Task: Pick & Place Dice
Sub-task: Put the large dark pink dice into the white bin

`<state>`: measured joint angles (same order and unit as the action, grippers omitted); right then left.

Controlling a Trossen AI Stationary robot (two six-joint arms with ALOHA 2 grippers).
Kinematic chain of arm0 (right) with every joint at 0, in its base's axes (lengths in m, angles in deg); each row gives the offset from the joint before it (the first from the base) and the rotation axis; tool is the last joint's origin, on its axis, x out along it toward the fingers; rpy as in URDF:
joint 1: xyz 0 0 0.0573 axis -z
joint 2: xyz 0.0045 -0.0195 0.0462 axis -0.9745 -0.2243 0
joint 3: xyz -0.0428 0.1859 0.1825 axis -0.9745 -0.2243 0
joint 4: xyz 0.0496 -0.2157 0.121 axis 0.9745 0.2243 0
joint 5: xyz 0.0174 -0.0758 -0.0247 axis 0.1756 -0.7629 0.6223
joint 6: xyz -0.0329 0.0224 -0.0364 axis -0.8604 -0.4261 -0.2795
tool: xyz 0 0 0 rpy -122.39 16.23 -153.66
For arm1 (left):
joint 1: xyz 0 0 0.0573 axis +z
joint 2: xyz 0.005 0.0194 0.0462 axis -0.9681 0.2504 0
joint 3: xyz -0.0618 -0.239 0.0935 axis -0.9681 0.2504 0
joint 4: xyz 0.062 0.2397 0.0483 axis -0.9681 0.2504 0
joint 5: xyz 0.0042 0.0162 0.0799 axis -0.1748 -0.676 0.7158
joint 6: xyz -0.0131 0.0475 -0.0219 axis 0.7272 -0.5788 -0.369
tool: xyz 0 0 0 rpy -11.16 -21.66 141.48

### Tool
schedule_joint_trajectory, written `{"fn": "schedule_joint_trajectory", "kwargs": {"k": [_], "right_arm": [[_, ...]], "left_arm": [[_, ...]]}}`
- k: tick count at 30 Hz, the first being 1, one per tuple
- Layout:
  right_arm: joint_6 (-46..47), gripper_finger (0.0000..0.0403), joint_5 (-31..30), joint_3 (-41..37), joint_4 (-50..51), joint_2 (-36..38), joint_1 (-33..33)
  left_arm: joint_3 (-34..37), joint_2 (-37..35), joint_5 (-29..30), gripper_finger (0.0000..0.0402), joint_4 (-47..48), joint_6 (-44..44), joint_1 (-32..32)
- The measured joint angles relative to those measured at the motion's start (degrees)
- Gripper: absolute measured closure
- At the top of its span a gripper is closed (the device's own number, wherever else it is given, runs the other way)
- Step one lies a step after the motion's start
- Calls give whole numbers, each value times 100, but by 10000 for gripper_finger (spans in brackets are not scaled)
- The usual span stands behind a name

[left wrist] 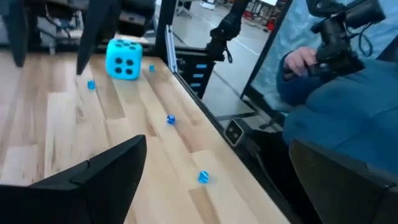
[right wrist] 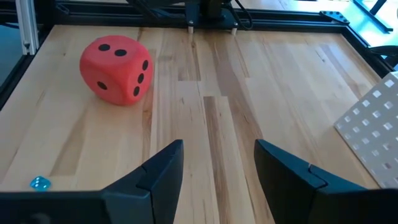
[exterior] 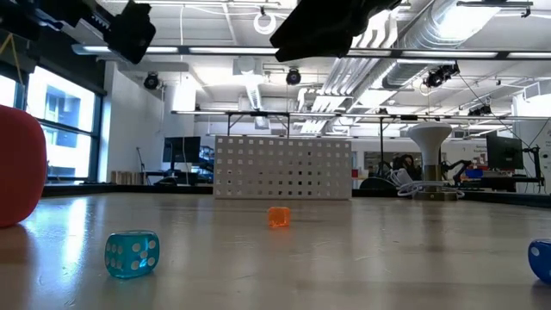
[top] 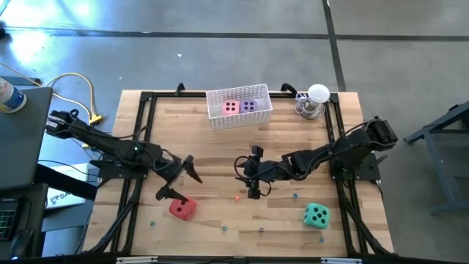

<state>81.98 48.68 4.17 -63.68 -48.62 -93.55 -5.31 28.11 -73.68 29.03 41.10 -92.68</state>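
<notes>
Left gripper [top: 178,178]: fingers spread wide, nothing between them. The red die [top: 182,209] lies on the tabletop [top: 220,150] just beside the lower finger, on its front side, outside the gap; contact cannot be told.

Right gripper [top: 254,172]: fingers [right wrist: 158,168] spread, gap empty, over mid-tabletop. In the right wrist view the red die [right wrist: 116,70] sits well ahead of the fingers, off to one side, apart from them.

Teal die [top: 316,215]: near the front right corner, well apart from both grippers.

Pink die [top: 231,107] and purple die [top: 250,106]: side by side inside the white perforated basket [top: 239,118] at the back edge.

Small blue dice [exterior: 132,254] and one orange die [exterior: 278,216] lie scattered on the tabletop.
</notes>
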Motion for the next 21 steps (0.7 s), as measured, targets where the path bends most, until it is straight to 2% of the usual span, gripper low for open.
{"fn": "schedule_joint_trajectory", "kwargs": {"k": [5,9,13,17,21], "right_arm": [[0,214,0,-1,1,0,0],[0,214,2,-1,3,0,0],[0,214,2,-2,6,0,0],[0,214,2,-2,6,0,0],[0,214,2,-2,6,0,0]], "left_arm": [[-14,340,599,25,-372,-330,-148],[-149,251,1060,71,-29,-263,-386],[-558,78,1680,159,1110,9,-740],[-1245,68,2471,267,3079,772,-1110],[-1744,56,2417,372,4206,1652,-1594]]}}
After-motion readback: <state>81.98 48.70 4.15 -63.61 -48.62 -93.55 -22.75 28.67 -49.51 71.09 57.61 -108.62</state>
